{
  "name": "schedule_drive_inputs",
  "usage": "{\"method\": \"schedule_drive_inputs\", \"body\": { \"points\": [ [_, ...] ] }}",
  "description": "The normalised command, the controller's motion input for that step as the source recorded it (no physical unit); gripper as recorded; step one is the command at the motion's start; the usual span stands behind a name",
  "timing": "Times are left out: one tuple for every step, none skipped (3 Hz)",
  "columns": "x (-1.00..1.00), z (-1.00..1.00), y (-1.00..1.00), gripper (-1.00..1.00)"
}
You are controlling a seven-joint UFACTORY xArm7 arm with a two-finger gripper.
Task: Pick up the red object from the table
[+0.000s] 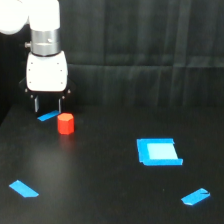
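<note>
Blue tape strips [23, 188], red object [65, 123], tool [48, 104] beside

Robot lab: black table [115, 200] (curtain [150, 30] behind)

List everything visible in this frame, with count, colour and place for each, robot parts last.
Red object: one, red-orange, on the table at the exterior view's left, just right of the gripper's fingers.
Blue square: one, blue, right of centre.
Blue tape strips: three, blue; one under the gripper, one near left, one near right.
Table: one, matte black, fills the lower frame.
Curtain: one, black, behind.
Arm: one, white, upper left.
Gripper: one, white body with dark fingers, open, empty, left of the red object.
</note>
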Motion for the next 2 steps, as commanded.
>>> {"method": "schedule_drive_inputs", "body": {
  "points": [
    [0.46,-0.25,-0.31,0.95],
    [0.39,-0.14,-0.73,0.93]
  ]
}}
